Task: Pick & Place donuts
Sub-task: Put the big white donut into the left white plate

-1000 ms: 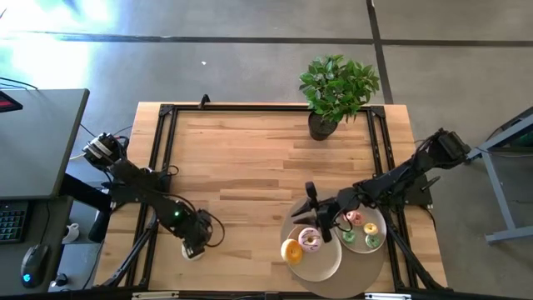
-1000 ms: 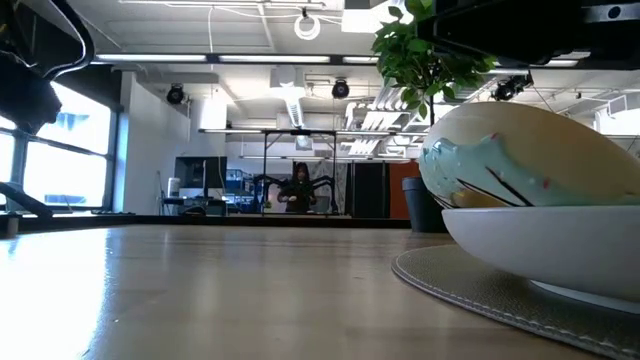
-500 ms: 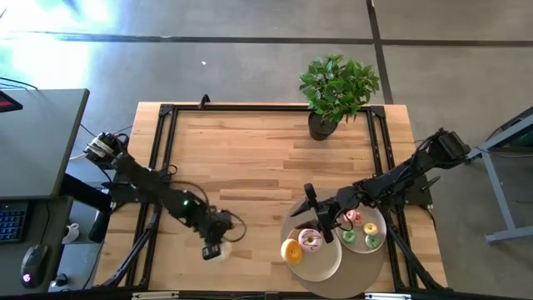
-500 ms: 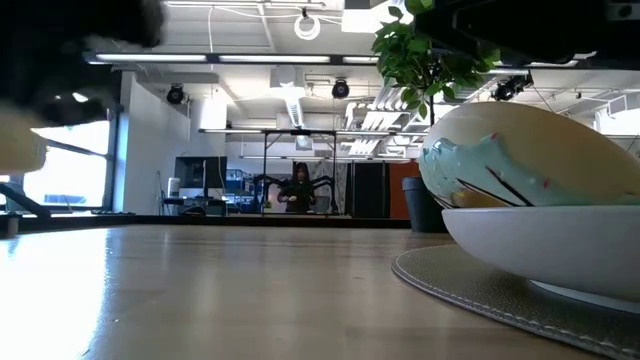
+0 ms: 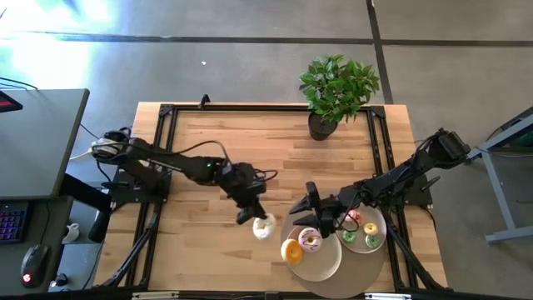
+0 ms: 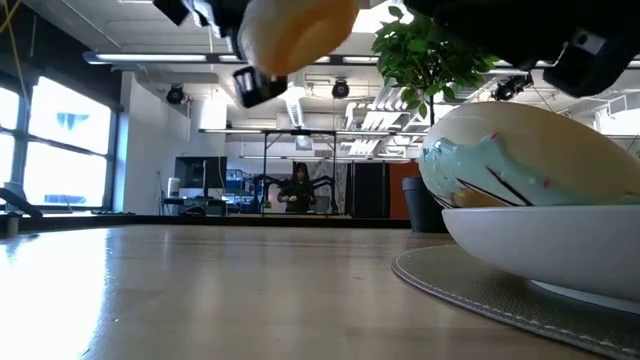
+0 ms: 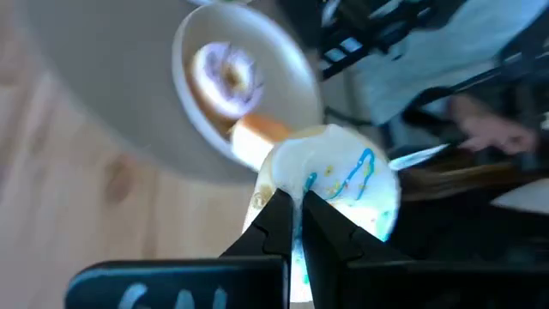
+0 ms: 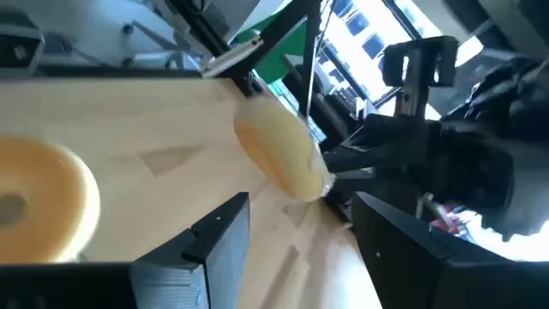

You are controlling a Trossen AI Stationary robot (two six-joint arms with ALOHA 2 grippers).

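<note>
Donut (image 7: 339, 184): white icing, blue squiggles, tan underside, pinched in left gripper (image 7: 296, 225); right gripper (image 8: 300, 227) spread, empty.

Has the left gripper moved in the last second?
Yes. The left gripper, shut on a white donut, has swung from the table's near-left corner toward the beige plate.

Wooden table (image 5: 241, 150), potted plant (image 5: 335, 90), placemat (image 5: 293, 227)

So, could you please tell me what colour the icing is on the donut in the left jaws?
White with blue squiggles on the donut, clearest in the left wrist view.
</note>
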